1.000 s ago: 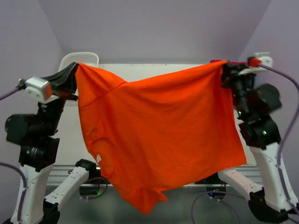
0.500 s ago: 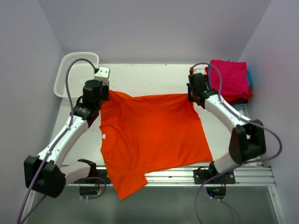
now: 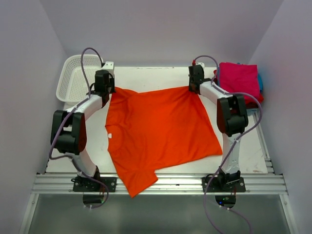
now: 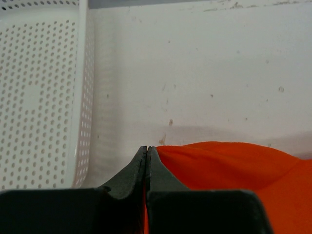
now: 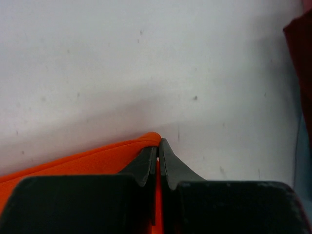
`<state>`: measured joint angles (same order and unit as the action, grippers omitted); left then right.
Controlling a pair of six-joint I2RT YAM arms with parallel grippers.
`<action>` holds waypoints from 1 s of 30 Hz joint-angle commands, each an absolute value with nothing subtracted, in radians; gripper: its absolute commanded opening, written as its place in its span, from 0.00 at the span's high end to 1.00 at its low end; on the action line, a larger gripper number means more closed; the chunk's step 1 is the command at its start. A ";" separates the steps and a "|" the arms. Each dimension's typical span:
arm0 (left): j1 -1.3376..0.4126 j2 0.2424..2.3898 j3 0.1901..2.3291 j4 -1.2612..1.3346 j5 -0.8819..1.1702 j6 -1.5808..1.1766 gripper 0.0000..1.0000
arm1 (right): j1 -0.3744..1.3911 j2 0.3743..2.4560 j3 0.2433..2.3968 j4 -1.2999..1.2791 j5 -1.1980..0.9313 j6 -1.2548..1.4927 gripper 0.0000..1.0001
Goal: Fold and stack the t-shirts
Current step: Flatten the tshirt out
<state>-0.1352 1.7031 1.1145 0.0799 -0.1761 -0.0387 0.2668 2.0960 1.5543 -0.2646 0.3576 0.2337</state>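
Orange t-shirt (image 3: 161, 131) dragged toward 12 o'clock, mostly flat on desk (image 3: 156, 78); left end effector (image 3: 108, 90), right end effector (image 3: 193, 87) pinch its far corners. Soft, light, limp: grip edges.

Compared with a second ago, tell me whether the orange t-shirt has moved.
Yes. The orange t-shirt has come down from mid-air and lies spread on the table, its far-left corner near the white basket.
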 commanded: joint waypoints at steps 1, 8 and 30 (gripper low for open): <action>-0.106 1.826 1.238 0.242 -0.101 -0.075 1.00 | 0.226 2.164 1.733 -0.204 0.417 0.253 1.00; -0.106 1.934 1.385 0.289 -0.052 -0.123 0.00 | 0.195 2.261 1.927 -0.244 0.549 0.204 0.01; -0.342 1.606 0.962 0.015 0.048 -0.428 1.00 | 0.199 1.933 1.502 -0.351 0.178 0.277 1.00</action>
